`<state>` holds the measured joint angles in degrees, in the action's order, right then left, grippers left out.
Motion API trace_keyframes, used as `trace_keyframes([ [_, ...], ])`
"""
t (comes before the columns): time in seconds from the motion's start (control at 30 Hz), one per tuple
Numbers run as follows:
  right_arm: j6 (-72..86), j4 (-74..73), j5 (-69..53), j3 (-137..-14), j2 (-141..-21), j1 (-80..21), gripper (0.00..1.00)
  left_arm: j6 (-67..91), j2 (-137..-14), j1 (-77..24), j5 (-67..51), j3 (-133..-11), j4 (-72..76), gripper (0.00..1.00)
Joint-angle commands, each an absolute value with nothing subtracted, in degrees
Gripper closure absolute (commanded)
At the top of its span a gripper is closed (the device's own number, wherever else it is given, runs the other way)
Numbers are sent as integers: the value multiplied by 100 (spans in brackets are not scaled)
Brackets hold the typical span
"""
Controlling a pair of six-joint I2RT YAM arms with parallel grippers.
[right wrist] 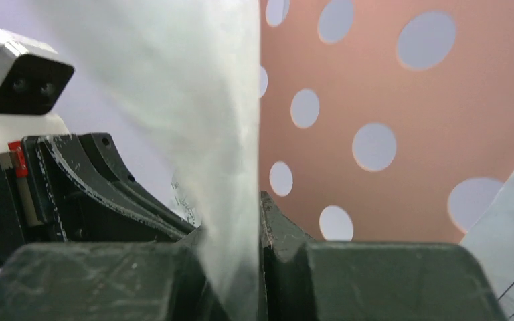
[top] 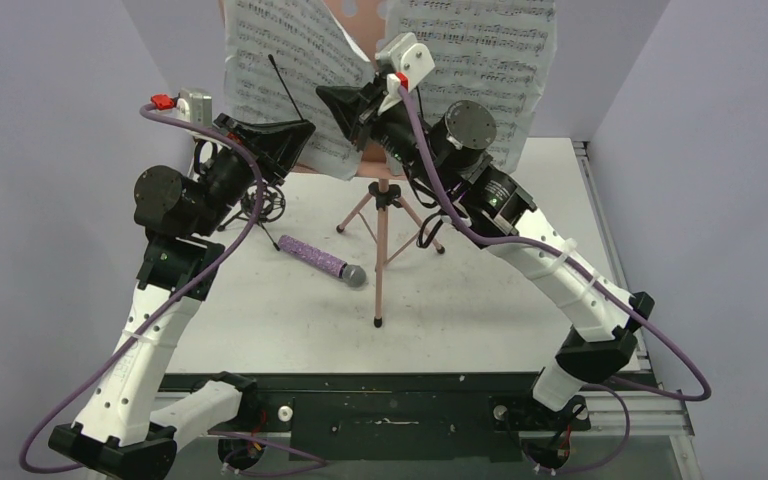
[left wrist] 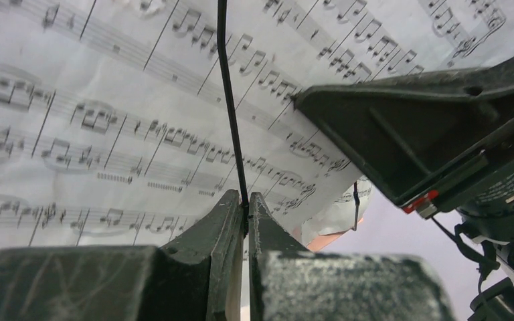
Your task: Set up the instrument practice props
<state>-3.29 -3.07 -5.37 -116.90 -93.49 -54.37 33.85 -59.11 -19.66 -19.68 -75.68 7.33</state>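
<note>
The pink music stand (top: 384,235) stands on its tripod mid-table, and its perforated desk (right wrist: 388,100) fills the right wrist view. Two sheet-music pages lean on the desk, one left (top: 275,60) and one right (top: 485,55). My left gripper (top: 305,128) (left wrist: 246,207) is shut on a thin black wire arm (left wrist: 231,100) (top: 285,85) sticking up in front of the left page. My right gripper (top: 327,97) (right wrist: 254,207) is shut on that left page's edge (right wrist: 221,134). The purple glitter microphone (top: 320,260) lies flat on the table. The black tripod mic holder (top: 265,205) stands behind my left arm.
The two grippers sit close together in front of the stand's desk, and each shows in the other's wrist view. Purple cables (top: 440,190) trail from both arms. Grey walls close in the table (top: 260,320) at the back and sides.
</note>
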Motion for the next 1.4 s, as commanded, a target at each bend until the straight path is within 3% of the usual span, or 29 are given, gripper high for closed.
trace_keyframes([
  [0.0, -657, -241, -696, -12176, -9466, -5414, 95, 3387, -5794, -1956, -2182, -7624, 1063, 100],
  [0.5, -1177, -765, -1279, -12886, -10025, -5439, 95, 3390, -5797, -1951, -2194, -7604, 1028, 100],
  [0.57, -1204, -773, -1238, -12892, -10060, -5435, 91, 3412, -5825, -1951, -2207, -7618, 1021, 99],
  [0.6, -1204, -773, -1206, -12888, -10075, -5435, 84, 3424, -5846, -1953, -2237, -7631, 1015, 95],
  [0.67, -1208, -773, -1138, -12892, -10089, -5433, 58, 3424, -5854, -1951, -2258, -7631, 1003, 87],
  [0.7, -1212, -769, -1101, -12886, -10090, -5438, 50, 3427, -5858, -1953, -2243, -7623, 1002, 83],
  [1.0, -1133, -389, -796, -12308, -9748, -5441, 41, 3364, -5790, -1951, -2123, -7578, 927, 59],
  [1.2, -1005, -104, -561, -11858, -9402, -5441, 37, 3313, -5646, -1953, -1999, -7482, 870, 30],
  [1.37, -850, 327, -539, -11287, -8916, -5441, 24, 3331, -5465, -1952, -1949, -7333, 891, 10],
])
